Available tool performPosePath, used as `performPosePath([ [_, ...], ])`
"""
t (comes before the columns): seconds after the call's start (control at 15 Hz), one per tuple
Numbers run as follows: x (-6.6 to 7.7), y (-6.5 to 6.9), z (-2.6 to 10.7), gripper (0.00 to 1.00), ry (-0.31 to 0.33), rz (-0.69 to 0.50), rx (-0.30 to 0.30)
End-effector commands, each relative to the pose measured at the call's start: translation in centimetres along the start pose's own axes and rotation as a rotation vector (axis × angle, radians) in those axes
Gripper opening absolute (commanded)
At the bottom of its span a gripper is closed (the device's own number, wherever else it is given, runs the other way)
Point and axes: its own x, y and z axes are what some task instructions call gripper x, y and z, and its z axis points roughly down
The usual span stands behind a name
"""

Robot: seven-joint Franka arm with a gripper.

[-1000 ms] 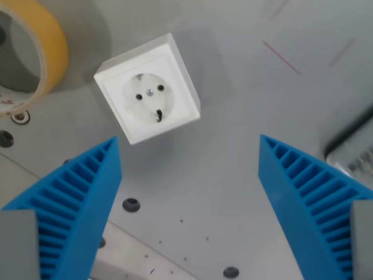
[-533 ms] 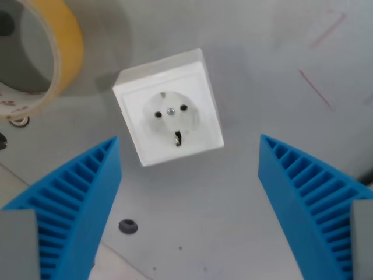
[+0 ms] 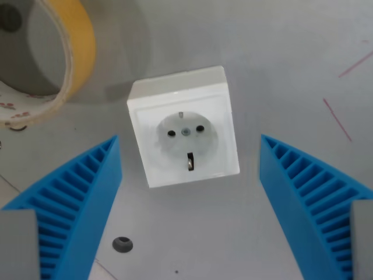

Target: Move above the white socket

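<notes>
While the end effector gapes wide, white socket square, slightly tilted, round recessed face; two pinholes.

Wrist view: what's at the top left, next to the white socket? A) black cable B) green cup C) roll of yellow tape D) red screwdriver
C: a roll of yellow tape lies at the wrist view's top left, up and to the left of the white socket.
</notes>
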Motion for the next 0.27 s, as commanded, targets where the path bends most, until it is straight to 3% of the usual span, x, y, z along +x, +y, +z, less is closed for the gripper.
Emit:
performPosePath([
  [0.07,-0.21,-0.74,0.68,1.00,0.061,-0.097,-0.100],
  [0.27,-0.19,-0.87,0.91,1.00,0.065,-0.082,-0.102],
])
